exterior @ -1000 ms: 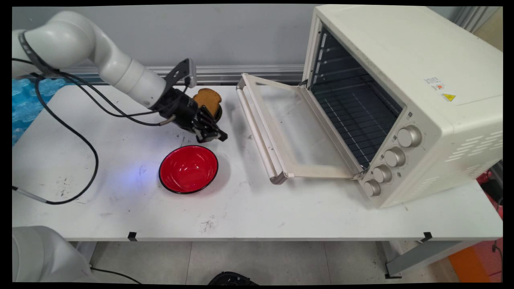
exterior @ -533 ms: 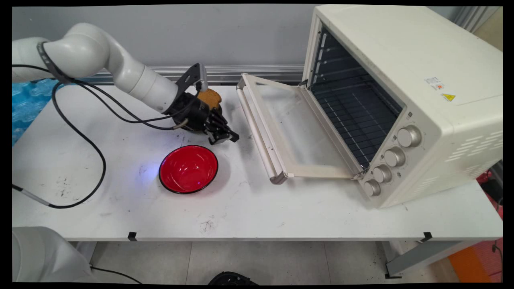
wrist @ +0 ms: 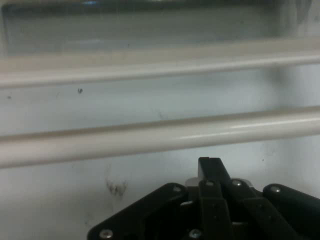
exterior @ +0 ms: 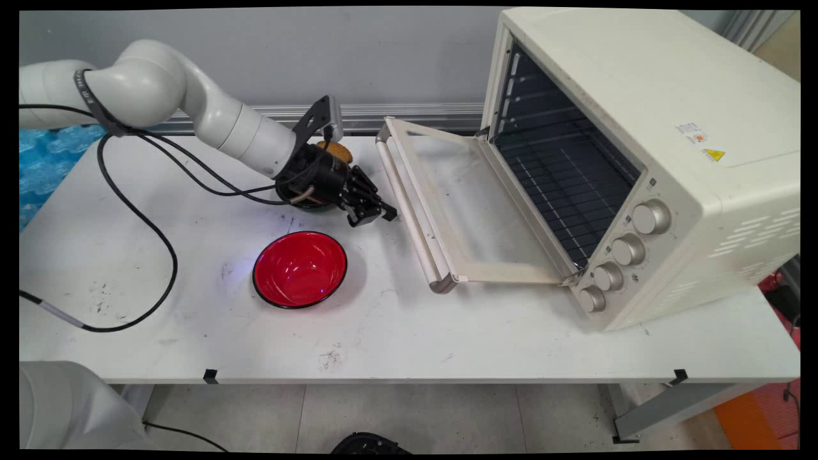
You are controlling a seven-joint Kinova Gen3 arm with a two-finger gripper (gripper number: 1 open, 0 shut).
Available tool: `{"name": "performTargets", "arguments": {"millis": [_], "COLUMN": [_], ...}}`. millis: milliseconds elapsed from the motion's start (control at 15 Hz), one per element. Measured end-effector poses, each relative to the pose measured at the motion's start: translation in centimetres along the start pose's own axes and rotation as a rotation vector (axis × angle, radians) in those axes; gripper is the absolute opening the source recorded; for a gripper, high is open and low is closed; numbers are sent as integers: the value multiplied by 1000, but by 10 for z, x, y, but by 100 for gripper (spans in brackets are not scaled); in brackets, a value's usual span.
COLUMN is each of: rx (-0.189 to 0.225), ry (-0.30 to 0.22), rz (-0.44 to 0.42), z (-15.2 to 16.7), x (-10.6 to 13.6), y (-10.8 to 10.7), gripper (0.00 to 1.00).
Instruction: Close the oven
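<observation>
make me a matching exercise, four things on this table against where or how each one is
Things:
1. red bowl
2. toaster oven door
3. gripper
4. bread slice

States:
a. folded down open on the table
b. mostly hidden behind the wrist
c. empty, nearer the table's front edge than the gripper
d. shut, close to the door handle

Pairs: 1-c, 2-a, 3-d, 4-b

I work over a scuffed white rectangular table (exterior: 447, 345) set against a plain grey wall (exterior: 358, 57), with a ribbed aluminium rail (exterior: 409, 117) running along the wall's foot. Pale grey floor tiles (exterior: 409, 415) show beneath the table's near edge.
</observation>
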Motion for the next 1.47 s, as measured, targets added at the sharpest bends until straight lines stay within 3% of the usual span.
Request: {"name": "performTargets", "arguments": {"millis": [533,1467], "rx": [7,35], "ry": [49,154], "rz": [24,45], "z": [-4,-14], "x": [18,74], "y": [1,-4], "gripper": [0,0]}}
